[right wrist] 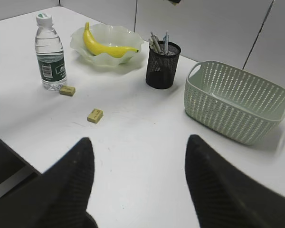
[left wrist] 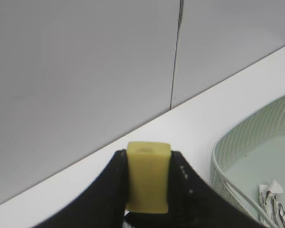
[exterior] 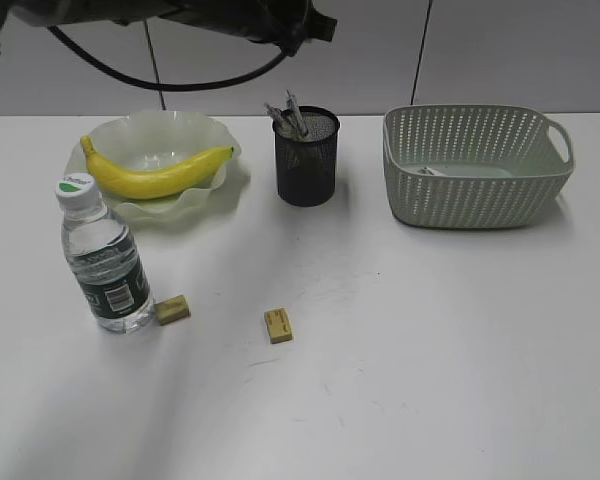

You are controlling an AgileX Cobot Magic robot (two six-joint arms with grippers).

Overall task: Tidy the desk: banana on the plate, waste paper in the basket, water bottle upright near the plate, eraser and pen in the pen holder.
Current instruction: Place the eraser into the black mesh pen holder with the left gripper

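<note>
My left gripper (left wrist: pixel 148 154) is shut on a yellow eraser (left wrist: pixel 148 183), held high above the desk (exterior: pixel 430 340) near the back wall. The right gripper (right wrist: pixel 138 142) is open and empty above the desk's front. The banana (exterior: pixel 160 175) lies in the plate (exterior: pixel 195 128). The water bottle (exterior: pixel 102 258) stands upright in front of the plate. The pen holder (exterior: pixel 306 165) holds pens (exterior: pixel 288 118). The waste paper (left wrist: pixel 270 194) lies in the basket (exterior: pixel 475 190). Two more erasers lie on the desk, one (exterior: pixel 173 309) beside the bottle, the other (exterior: pixel 278 325) nearer the middle.
The left arm (exterior: pixel 230 15) and its cable hang across the top of the exterior view, above the plate and pen holder. A grey panelled wall (left wrist: pixel 85 71) stands behind the desk.
</note>
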